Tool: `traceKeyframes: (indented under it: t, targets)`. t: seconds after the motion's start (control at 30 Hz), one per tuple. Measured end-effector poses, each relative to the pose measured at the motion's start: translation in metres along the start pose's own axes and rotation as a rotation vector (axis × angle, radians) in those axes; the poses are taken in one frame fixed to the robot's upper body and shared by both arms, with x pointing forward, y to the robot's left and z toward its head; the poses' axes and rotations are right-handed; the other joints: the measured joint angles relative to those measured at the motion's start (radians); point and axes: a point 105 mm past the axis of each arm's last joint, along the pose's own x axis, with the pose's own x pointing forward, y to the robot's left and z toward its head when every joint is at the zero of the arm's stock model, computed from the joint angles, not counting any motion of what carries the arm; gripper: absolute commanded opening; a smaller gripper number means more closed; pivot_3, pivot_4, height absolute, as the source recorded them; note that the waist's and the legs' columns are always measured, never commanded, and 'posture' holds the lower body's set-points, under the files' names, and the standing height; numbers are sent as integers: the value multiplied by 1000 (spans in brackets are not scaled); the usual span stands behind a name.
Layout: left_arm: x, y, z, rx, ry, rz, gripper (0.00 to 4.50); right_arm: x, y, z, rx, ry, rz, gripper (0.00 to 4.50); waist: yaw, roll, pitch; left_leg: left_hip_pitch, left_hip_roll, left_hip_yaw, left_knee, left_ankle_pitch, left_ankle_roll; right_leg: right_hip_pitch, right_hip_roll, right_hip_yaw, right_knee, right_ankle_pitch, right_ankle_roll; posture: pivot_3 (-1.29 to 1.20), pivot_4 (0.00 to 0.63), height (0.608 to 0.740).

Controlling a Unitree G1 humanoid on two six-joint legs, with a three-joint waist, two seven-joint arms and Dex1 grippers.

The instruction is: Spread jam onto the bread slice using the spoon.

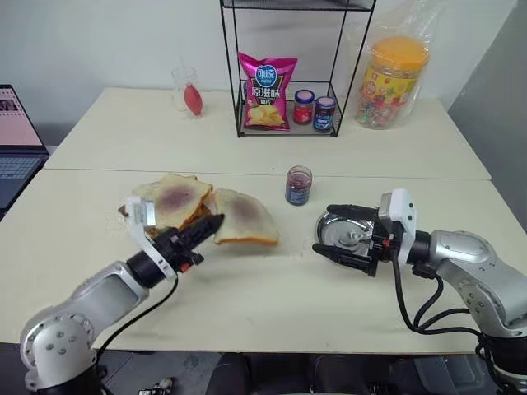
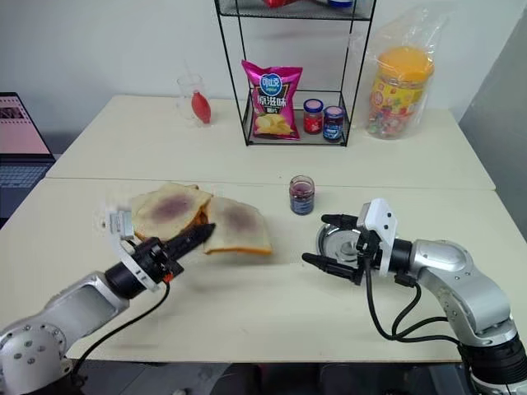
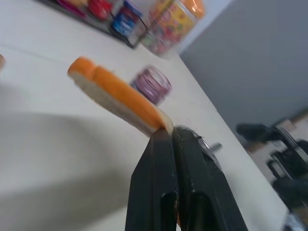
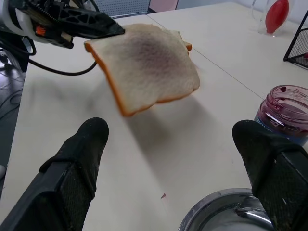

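Right wrist view is showing the left gripper (image 4: pixel 113 30) pinching the bread slice (image 4: pixel 147 65) by its corner, lifted off the worktop (image 4: pixel 202 144), while the right gripper (image 1: pixel 328 230) is waiting spread over the dish (image 1: pixel 350 233).

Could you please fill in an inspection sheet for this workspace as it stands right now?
Surface: cream table, crumbs near the bread pile.
Job's things: bread slice lifted off the table by one corner; open jam jar upright; spoon lying in the steel dish.
Clutter: wire rack with chip bag and two lidded jars; candy tub; glass.
Grippers: left gripper shut on the slice; right gripper open around the dish.
Cables: black cables along both arms.
Surroundings: laptop, white wall.
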Motion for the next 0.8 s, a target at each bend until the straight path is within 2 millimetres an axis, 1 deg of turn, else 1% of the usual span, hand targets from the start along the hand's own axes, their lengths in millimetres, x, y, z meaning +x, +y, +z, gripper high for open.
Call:
traceKeyframes:
  t: [0.1,0.13,0.2,0.3,0.33,0.4,0.47,0.63,0.73,0.8]
  targets:
    - [1,-3,-15,-26,53,-19,30,-2,-1,-2,-1,14,0,4500,0,0,0,0,0,1,0,0,0,0,0,0,0,0,0,0,150,740]
    - [3,0,-27,-25,96,-10,30,-4,-1,-3,-1,26,5,4500,0,0,0,0,0,1,0,0,0,0,0,0,0,0,0,0,150,740]
    - [3,5,-38,-11,136,11,30,-6,0,-6,-1,42,13,4500,0,0,0,0,0,1,0,0,0,0,0,0,0,-1,-1,0,150,740]
    - [-5,19,-48,13,171,58,30,-13,4,-16,21,90,30,4500,0,0,0,1,0,2,-1,0,0,0,0,0,-1,-1,-2,0,150,740]
    - [-9,27,-53,26,187,85,30,-15,7,-20,30,107,45,4500,0,1,0,1,0,2,-1,0,0,0,0,0,-1,-2,-2,0,150,740]
    - [-16,35,-59,44,211,113,30,-18,10,-24,34,130,64,4500,0,1,0,1,0,2,-1,0,0,0,0,0,-1,-2,-1,0,150,740]
    - [-22,40,-64,41,225,127,30,-20,12,-26,39,142,72,4500,0,1,1,1,0,2,-2,0,0,0,0,0,-1,-3,-1,0,150,740]
    - [-27,46,-71,41,231,151,30,-20,13,-26,38,144,80,4500,0,1,1,1,0,2,-1,0,0,0,0,1,-1,-3,0,0,150,740]
    - [-24,47,-71,37,200,158,30,-20,13,-26,37,146,88,4500,0,1,1,1,0,2,-1,0,0,0,0,1,-1,-3,0,0,150,740]
    - [-18,47,-69,34,161,164,30,-20,13,-26,36,146,89,4500,0,1,1,0,0,2,-1,0,0,0,0,1,-1,-3,0,0,150,740]
